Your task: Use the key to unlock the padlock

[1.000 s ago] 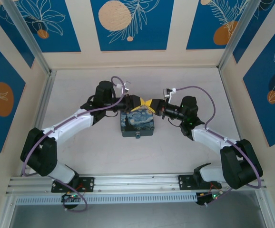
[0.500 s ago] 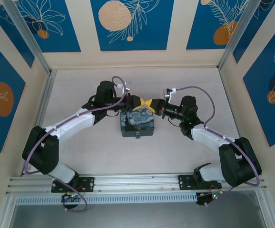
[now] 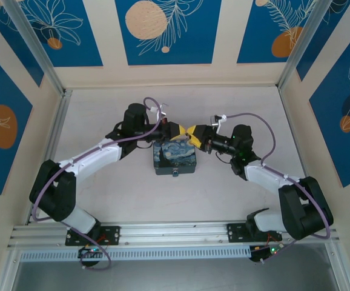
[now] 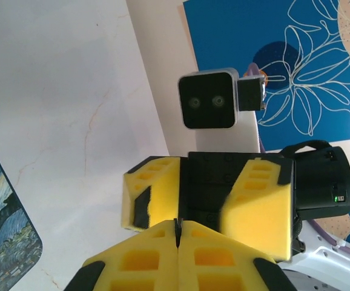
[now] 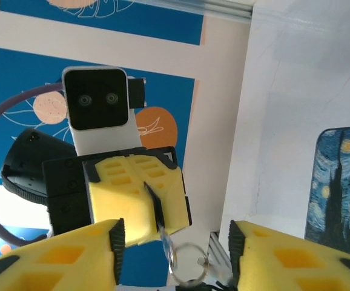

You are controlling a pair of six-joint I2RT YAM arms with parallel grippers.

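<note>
Fingers of the left gripper (image 3: 181, 133) and the right gripper (image 3: 193, 133) meet tip to tip in the overhead view, yellow foam against yellow foam, just over the far edge of the rectangular blue-and-yellow painted tin (image 3: 175, 159). From up here I can't read either jaw gap. The tin shows me its painted top, and I cannot see inside it. A tiny dark padlock (image 3: 175, 174) sits at the middle of the tin's near edge, apart from both sets of fingers and too small for me to make out its shackle.

Over to the left wrist camera: the left gripper's two yellow pads are pressed flat together, and a thin dark sliver stands out of the seam. I can't tell from here what it is. Facing them, the right gripper's fingers stand well apart. A rounded corner of the tin shows at lower left on the pale table (image 4: 72, 91).

Right wrist camera now, and this one gives me what the others don't. The left gripper's pads are clamped on a thin greyish metal key (image 5: 165, 239), with a small silver ring (image 5: 187, 265) hanging off it. Key and ring hang in the gap between the right gripper's fingers, which stand apart on either side and touch neither, as far as I can see. The tin lies at the right edge of this view.
</note>
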